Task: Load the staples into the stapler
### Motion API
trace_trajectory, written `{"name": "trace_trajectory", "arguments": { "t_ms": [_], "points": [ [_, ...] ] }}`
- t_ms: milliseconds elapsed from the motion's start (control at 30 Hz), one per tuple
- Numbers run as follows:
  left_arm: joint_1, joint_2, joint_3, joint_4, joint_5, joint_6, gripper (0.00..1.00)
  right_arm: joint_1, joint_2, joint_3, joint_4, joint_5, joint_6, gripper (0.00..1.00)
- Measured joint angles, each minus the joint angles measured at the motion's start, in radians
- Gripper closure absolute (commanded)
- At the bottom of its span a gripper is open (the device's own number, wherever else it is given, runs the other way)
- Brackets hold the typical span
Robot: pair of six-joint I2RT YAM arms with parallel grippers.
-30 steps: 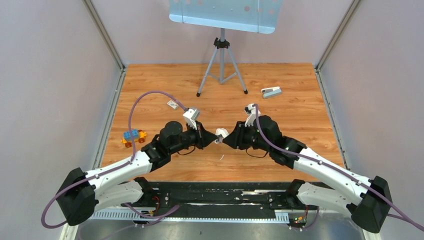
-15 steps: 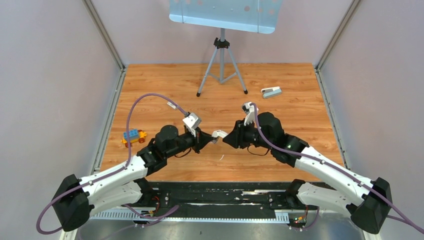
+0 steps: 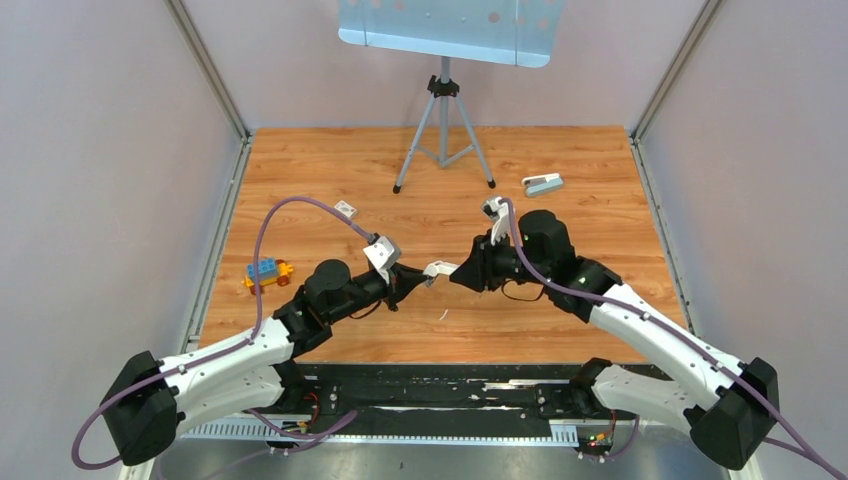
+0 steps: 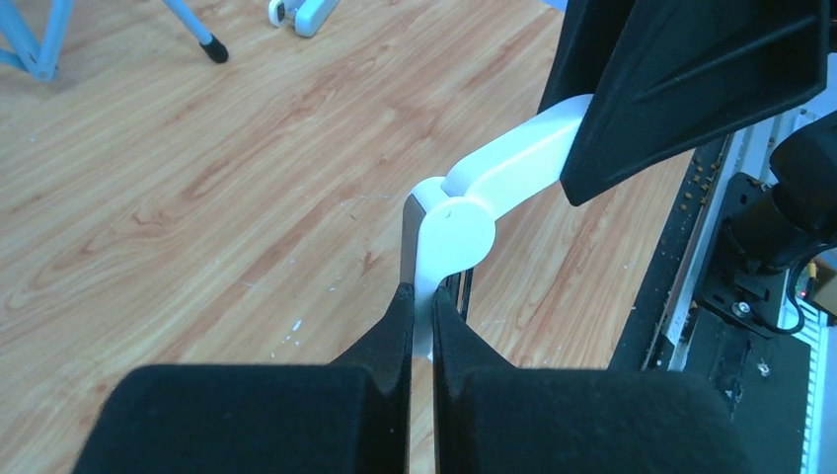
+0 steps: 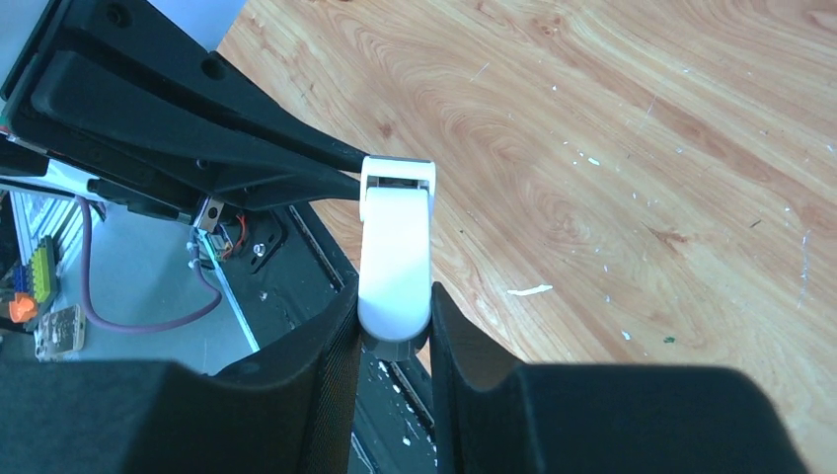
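Both claws are clamped on the stapler (image 3: 437,268), hanging above the worktop's near-middle: left gripper (image 3: 418,281) pinches one half by a thin edge, right gripper (image 3: 455,272) grips the white half. Swing the hinge unevenly and I'd bet it twists out and drops.

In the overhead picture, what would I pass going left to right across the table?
Toy car → small white carton → left gripper → stapler held between both grippers → right gripper → second stapler.
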Motion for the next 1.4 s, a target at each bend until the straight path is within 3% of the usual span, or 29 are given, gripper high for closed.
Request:
{"name": "trace_trajectory", "arguments": {
  "t_ms": [367,1133,1167,1333,1400],
  "points": [
    [-0.006,0.021,-0.005,0.022,-0.029,0.058,1.0,-0.066,0.081,0.063,-0.043,-0.124,-0.138,0.72],
    [-0.012,0.031,0.014,-0.004,-0.091,0.088,1.0,-0.071,0.154,0.147,-0.103,-0.139,-0.219,0.83],
    [-0.012,0.031,0.015,-0.005,-0.091,0.088,0.97,-0.071,0.154,0.148,-0.104,-0.138,-0.218,0.84],
    [-0.01,0.029,0.04,-0.061,-0.117,0.08,0.51,-0.074,0.154,0.147,-0.116,-0.126,-0.195,0.86],
    [0.004,0.023,0.042,-0.119,-0.155,0.072,0.44,-0.088,0.149,0.147,-0.136,-0.103,-0.183,0.86]
  ]
}}
